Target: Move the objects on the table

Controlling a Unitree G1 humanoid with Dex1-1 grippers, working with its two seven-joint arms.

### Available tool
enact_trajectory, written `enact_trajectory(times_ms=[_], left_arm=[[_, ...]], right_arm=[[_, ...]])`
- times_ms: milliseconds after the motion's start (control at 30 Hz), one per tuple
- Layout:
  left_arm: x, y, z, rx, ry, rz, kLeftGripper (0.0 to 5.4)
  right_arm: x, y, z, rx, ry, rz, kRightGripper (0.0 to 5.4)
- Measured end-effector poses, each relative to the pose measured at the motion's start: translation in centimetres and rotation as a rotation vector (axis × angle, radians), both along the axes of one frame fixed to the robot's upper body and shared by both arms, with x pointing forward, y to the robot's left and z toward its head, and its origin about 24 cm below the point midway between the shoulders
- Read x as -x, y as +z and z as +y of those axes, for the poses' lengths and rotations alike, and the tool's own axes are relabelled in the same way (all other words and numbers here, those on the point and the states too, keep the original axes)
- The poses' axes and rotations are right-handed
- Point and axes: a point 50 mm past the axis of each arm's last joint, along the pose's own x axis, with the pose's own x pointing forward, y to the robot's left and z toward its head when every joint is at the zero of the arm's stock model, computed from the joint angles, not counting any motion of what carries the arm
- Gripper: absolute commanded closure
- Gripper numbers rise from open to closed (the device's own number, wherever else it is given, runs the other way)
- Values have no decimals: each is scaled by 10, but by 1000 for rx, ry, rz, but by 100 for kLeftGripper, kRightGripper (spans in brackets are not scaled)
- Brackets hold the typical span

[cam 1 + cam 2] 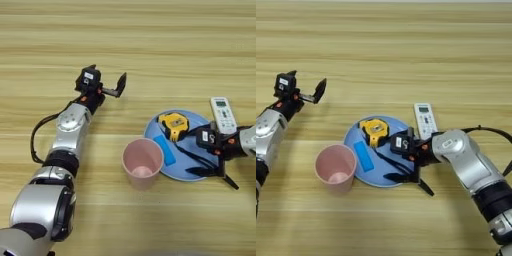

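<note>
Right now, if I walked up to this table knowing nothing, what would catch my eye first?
Probably the pink cup standing upright near the front, touching the blue plate that carries a yellow tape measure and a small blue block. The right gripper reaches over the plate's right rim, fingers spread, beside a white remote. The left gripper hangs open, far left.

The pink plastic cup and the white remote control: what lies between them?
Between the pink plastic cup and the white remote control lies the round light-blue plate, carrying the small blue rectangular block and yellow-and-black tape measure, seen in both views.
</note>
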Motion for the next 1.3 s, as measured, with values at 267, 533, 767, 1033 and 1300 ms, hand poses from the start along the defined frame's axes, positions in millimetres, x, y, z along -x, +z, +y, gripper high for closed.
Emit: enact_trajectory(times_ms=[267,533,767,1033,1300], left_arm=[[0,0,0,0,-2,0,4],[0,0,0,0,-2,0,4],[0,0,0,-1,-2,0,4],[0,0,0,-2,-2,-1,4],[0,0,0,-3,-3,-1,4]], right_arm=[[5,0,-1,9,19,8,0],[4,1,-4,-13,-6,9,0],[5,6,-10,-10,-51,-1,0],[2,33,-18,-73,-94,-68,0],[-12,58,-14,-313,-306,-93,0]])
